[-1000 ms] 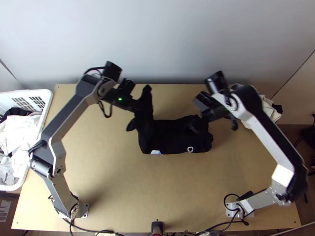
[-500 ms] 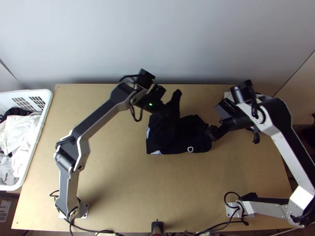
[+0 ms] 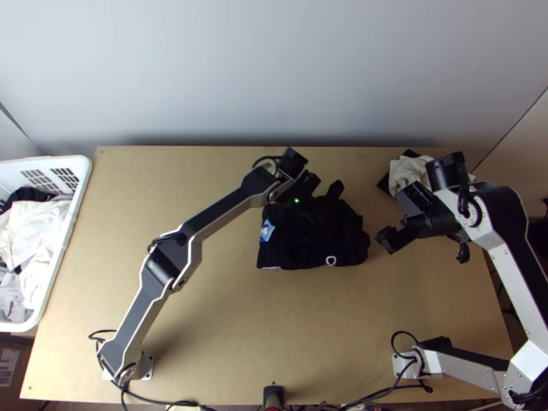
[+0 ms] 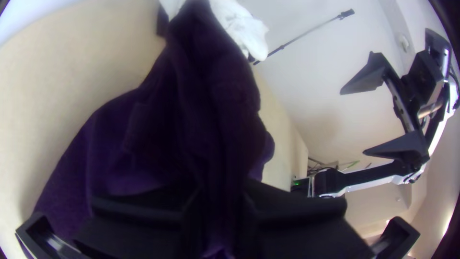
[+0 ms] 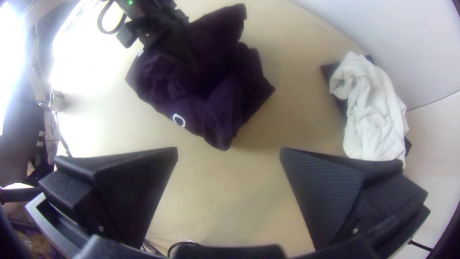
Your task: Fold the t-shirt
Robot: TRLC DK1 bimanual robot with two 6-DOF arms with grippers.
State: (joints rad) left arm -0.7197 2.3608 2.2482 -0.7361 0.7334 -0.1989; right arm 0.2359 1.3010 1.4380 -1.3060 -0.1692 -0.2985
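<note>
In the top view, the dark t-shirt lies bunched mid-table, the left gripper over it, the right gripper just to its right. The left wrist view shows jaws pinching a raised fold; the right wrist view, jaws spread wide, holding nothing.

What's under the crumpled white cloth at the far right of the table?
Something dark and flat sticks out past the white cloth on more than one side. The middle is covered, so I can't tell whether it's one piece or several.
</note>
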